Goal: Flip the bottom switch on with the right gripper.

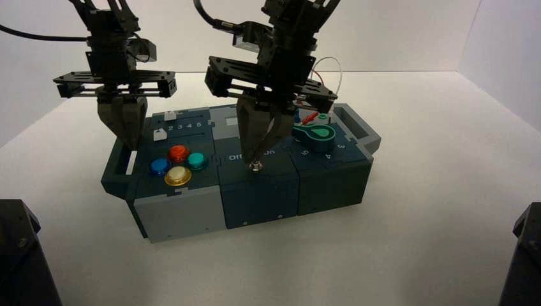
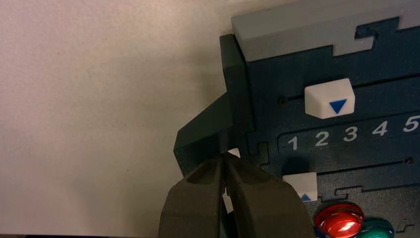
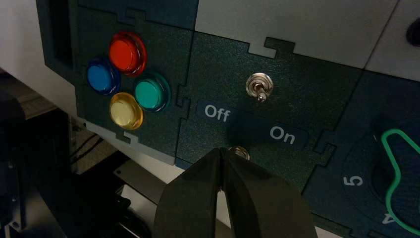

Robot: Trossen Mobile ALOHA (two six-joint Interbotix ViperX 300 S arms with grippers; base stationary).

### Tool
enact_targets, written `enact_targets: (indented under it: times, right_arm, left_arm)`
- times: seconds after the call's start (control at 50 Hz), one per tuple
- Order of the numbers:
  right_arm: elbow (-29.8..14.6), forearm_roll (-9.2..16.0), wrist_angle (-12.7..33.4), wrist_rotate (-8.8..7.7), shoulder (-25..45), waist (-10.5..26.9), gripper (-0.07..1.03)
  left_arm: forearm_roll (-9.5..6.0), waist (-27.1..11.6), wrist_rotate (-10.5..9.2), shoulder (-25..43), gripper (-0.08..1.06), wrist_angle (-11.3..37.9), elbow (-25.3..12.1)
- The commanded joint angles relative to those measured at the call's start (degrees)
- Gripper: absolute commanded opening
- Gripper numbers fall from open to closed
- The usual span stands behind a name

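The right gripper (image 1: 254,159), closed, is at the bottom switch (image 1: 256,166), low in the box's (image 3: 218,124) middle; its wrist view adds the upper switch (image 3: 259,88). The left gripper (image 2: 223,157), closed, idles over the left edge, where its view shows two sliders (image 2: 331,98).

Bottom switch (image 3: 239,152): one, small, with round silvery base; lever hidden, position not determinable; set in dark panel, at the right gripper's fingertips. Right gripper (image 1: 254,158): one, black crossbar, tapered grey-brown fingers closed together, pointed down.
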Motion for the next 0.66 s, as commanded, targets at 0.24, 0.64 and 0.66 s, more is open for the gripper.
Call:
enact_targets:
  times: [0.24,0.64,0.66]
  right_arm:
    - [-2.8,-1.7,0.4,-0.44,-1.1,-3.1,-0.02]
    - [-6.6,-1.8,1.9,-1.85,-1.5,-3.0,-0.02]
    - [-6.7,-1.8,2.0,-2.02,-1.4,-3.0,-0.02]
  left_arm:
    - [0.44,-0.8,5.01,4.9,-0.03,-5.5,-0.5]
    - [0.35,-2.5,5.10,4.7,-0.03,-7.4,-1.5]
    - [0.26,-2.4,5.19,4.7,-0.03,-7.4,-1.6]
